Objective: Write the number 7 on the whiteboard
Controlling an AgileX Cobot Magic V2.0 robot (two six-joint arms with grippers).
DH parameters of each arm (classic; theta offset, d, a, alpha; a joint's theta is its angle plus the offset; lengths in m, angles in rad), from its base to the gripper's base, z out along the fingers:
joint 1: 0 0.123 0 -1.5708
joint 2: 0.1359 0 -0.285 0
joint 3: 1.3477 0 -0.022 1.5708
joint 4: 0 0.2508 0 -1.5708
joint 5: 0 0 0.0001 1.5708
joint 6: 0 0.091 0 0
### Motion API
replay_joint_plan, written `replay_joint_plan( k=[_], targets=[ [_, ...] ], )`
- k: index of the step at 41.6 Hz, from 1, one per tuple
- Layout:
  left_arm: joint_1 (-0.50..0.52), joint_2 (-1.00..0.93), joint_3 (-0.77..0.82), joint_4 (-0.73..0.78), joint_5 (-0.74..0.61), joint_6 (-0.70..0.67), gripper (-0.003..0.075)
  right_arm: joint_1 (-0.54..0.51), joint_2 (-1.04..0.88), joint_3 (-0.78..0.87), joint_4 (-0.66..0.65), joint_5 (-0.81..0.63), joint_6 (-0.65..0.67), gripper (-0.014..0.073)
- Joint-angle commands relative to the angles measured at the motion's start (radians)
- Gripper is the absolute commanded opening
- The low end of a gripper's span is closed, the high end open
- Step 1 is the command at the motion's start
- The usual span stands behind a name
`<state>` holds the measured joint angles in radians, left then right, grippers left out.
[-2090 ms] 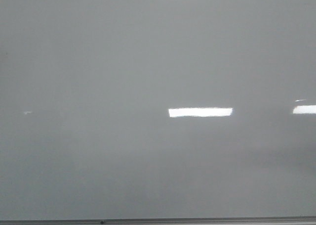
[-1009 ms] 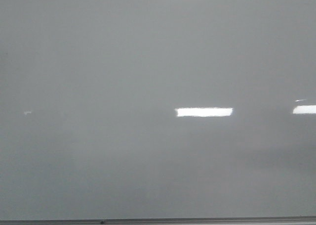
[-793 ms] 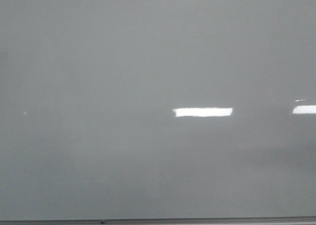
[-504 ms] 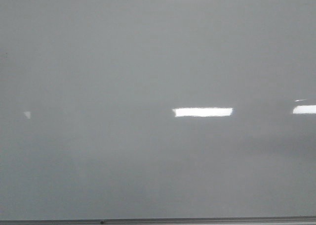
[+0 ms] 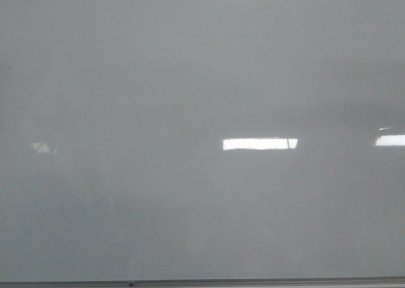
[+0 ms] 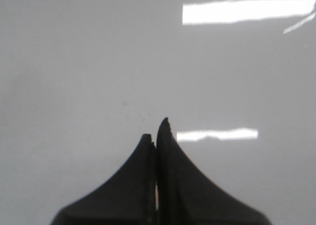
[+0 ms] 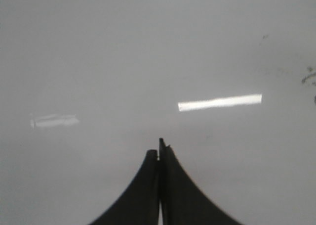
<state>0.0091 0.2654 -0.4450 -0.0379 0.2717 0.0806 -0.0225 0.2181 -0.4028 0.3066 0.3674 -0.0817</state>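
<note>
Glossy pale grey-white whiteboard (image 5: 190, 79) fills the front view, both arms out of that frame; thin metal frame strip (image 5: 266, 280) along its lower edge. No legible 7, only faint dark specks (image 7: 308, 77) cut off at the right wrist frame edge. Left tool (image 6: 157, 133) and right tool (image 7: 159, 150): black fingers pressed together, holding nothing, bare board all around.

Dim, soft grey views; bright rectangular glare on whiteboard (image 5: 126, 79).

small reflection at whiteboard (image 5: 190, 79) left grown into a triangle; thin dark line crossing central glare
</note>
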Motion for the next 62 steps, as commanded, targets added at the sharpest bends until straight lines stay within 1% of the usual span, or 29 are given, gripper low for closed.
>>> replay_joint_plan(
  k=[1, 7, 9, 10, 12, 15, 16, 17, 18, 19, 20, 21, 22, 24, 25, 26, 27, 29, 33, 36, 43, 49, 56, 62],
  targets=[
    [-0.005, 0.136, -0.070, -0.011, 0.012, -0.003, -0.0020, -0.004, 0.124, -0.060, -0.016, -0.021, -0.012, -0.0068],
    [-0.005, 0.205, -0.075, -0.011, 0.010, -0.003, -0.0019, -0.004, 0.189, -0.061, -0.047, -0.021, -0.012, -0.0068],
    [-0.005, 0.210, -0.075, -0.011, 0.010, -0.003, -0.0003, -0.004, 0.190, -0.061, -0.059, -0.020, -0.012, -0.0068],
    [-0.005, 0.211, -0.075, -0.011, 0.010, -0.003, 0.0013, -0.004, 0.190, -0.061, -0.065, -0.021, -0.012, -0.0068],
    [-0.005, 0.211, -0.075, -0.011, 0.010, -0.003, 0.0072, -0.004, 0.190, -0.061, -0.079, -0.025, -0.012, -0.0063],
    [-0.005, 0.211, -0.075, -0.011, 0.012, -0.003, 0.0189, -0.004, 0.190, -0.061, -0.091, -0.025, -0.012, -0.0013],
    [-0.005, 0.211, -0.072, -0.011, 0.012, -0.003, 0.0254, -0.004, 0.190, -0.061, -0.091, -0.025, -0.012, 0.0032],
    [-0.005, 0.211, -0.070, -0.011, 0.012, -0.003, 0.0289, -0.004, 0.190, -0.061, -0.091, -0.025, -0.012, 0.0074],
    [-0.005, 0.211, -0.070, -0.011, 0.012, -0.003, 0.0361, -0.004, 0.190, -0.061, -0.091, -0.025, -0.012, 0.0123],
    [-0.005, 0.211, -0.066, -0.011, 0.012, -0.003, 0.0432, -0.004, 0.190, -0.061, -0.091, -0.025, -0.012, 0.0197],
    [-0.005, 0.211, -0.063, -0.011, 0.012, -0.003, 0.0465, -0.004, 0.190, -0.061, -0.091, -0.024, -0.012, 0.0258],
    [-0.005, 0.211, -0.063, -0.011, 0.012, -0.003, 0.0512, -0.004, 0.190, -0.061, -0.091, -0.024, -0.012, 0.0300],
    [-0.005, 0.211, -0.061, -0.011, 0.012, -0.003, 0.0566, -0.004, 0.190, -0.061, -0.091, -0.024, -0.012, 0.0383],
    [-0.005, 0.213, -0.053, -0.011, 0.012, -0.003, 0.0620, -0.004, 0.190, -0.061, -0.091, -0.024, -0.012, 0.0494],
    [-0.005, 0.213, -0.051, -0.015, 0.012, -0.003, 0.0634, -0.004, 0.190, -0.061, -0.091, -0.024, -0.012, 0.0540],
    [-0.005, 0.213, -0.046, -0.015, 0.014, -0.003, 0.0643, -0.004, 0.190, -0.061, -0.091, -0.024, -0.012, 0.0593],
    [-0.005, 0.213, -0.040, -0.015, 0.017, -0.003, 0.0641, -0.004, 0.190, -0.061, -0.091, -0.024, -0.012, 0.0625],
    [-0.005, 0.217, -0.032, -0.010, 0.019, -0.003, 0.0638, -0.004, 0.190, -0.061, -0.091, -0.023, -0.012, 0.0668],
    [0.002, 0.262, -0.028, -0.010, 0.027, -0.003, 0.0638, -0.004, 0.190, -0.061, -0.091, -0.018, -0.012, 0.0647],
    [0.015, 0.331, -0.030, -0.010, 0.033, -0.003, 0.0638, -0.004, 0.190, -0.061, -0.090, -0.019, -0.012, 0.0644],
    [0.072, 0.578, -0.096, -0.014, 0.097, -0.017, 0.0638, 0.000, 0.190, -0.061, -0.090, -0.016, -0.012, 0.0644],
    [0.094, 0.758, -0.156, -0.016, 0.092, -0.032, 0.0638, 0.002, 0.190, -0.061, -0.090, -0.016, -0.012, 0.0644],
    [0.074, 0.910, -0.171, -0.016, -0.036, -0.032, 0.0638, 0.002, 0.190, -0.061, -0.090, -0.016, -0.012, 0.0644],
    [0.036, 1.006, -0.171, -0.016, -0.159, -0.032, 0.0638, 0.002, 0.190, -0.061, -0.090, -0.016, -0.012, 0.0644]
  ],
)
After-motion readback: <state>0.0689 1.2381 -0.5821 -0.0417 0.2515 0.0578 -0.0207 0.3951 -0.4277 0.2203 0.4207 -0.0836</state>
